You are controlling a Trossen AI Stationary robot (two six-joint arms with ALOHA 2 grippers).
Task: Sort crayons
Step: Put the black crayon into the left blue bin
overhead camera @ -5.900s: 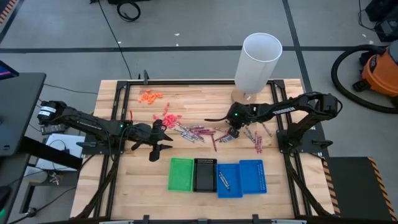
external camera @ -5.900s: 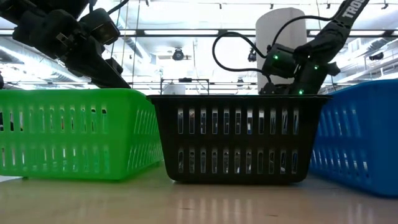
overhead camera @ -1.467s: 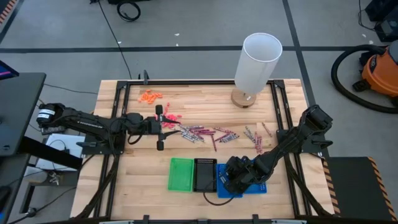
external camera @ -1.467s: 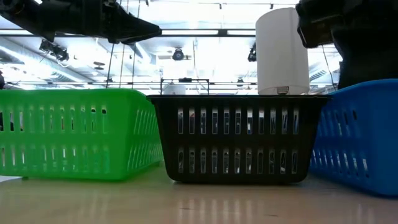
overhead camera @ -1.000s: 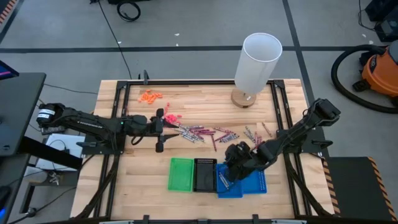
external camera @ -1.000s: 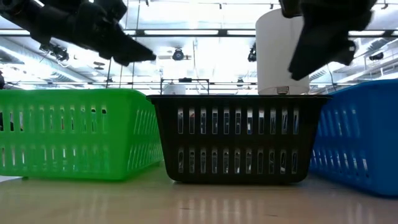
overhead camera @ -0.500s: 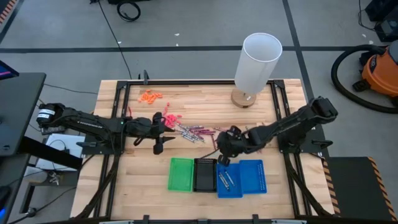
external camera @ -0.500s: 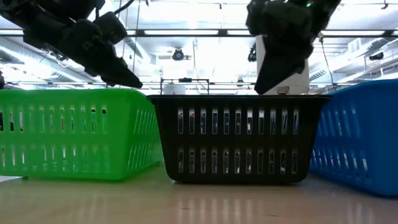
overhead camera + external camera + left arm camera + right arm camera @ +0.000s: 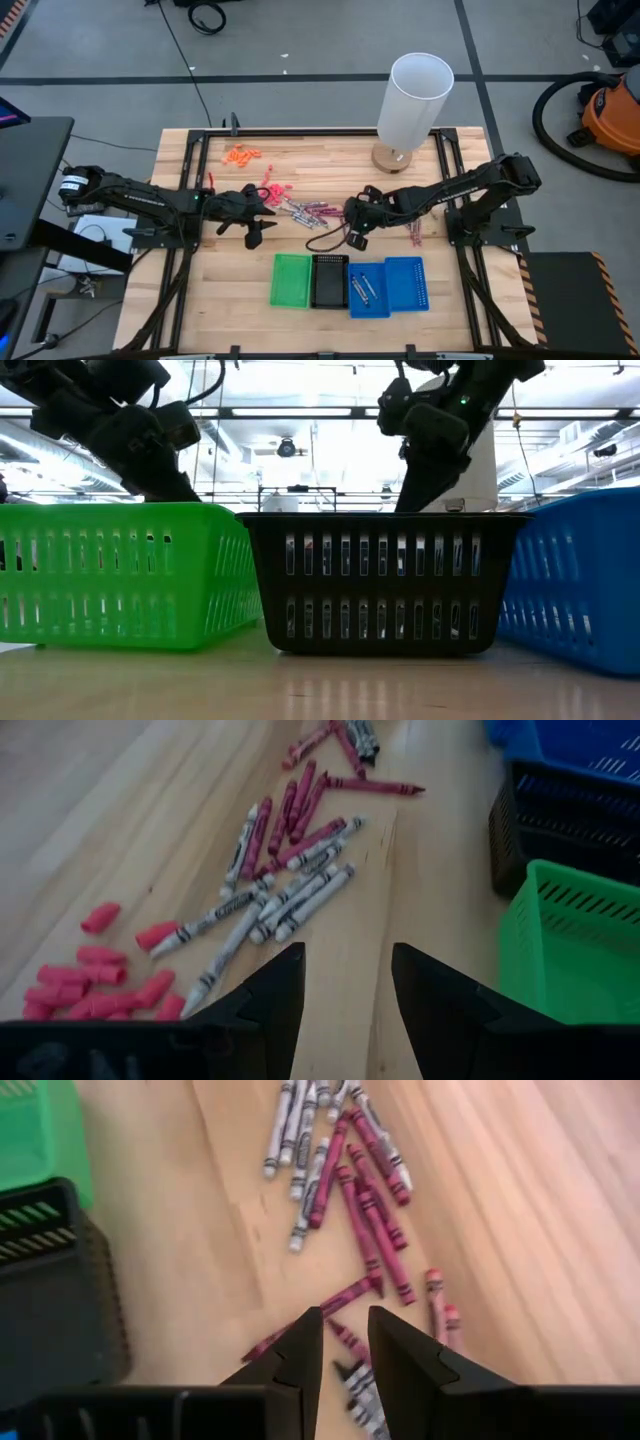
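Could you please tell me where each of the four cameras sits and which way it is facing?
High view: above the table, looking down at a slant; both arms, left gripper, right gripper, four trays and the crayons show.
Low view: at table-top height, level, facing the green tray, black tray and blue tray; both arms drop in from above.
Left wrist view: on the left arm, over grey and maroon crayons; its open fingers show.
Right wrist view: on the right arm, over crayons; its fingers show.
Shared: both wrist views see the green and black trays.
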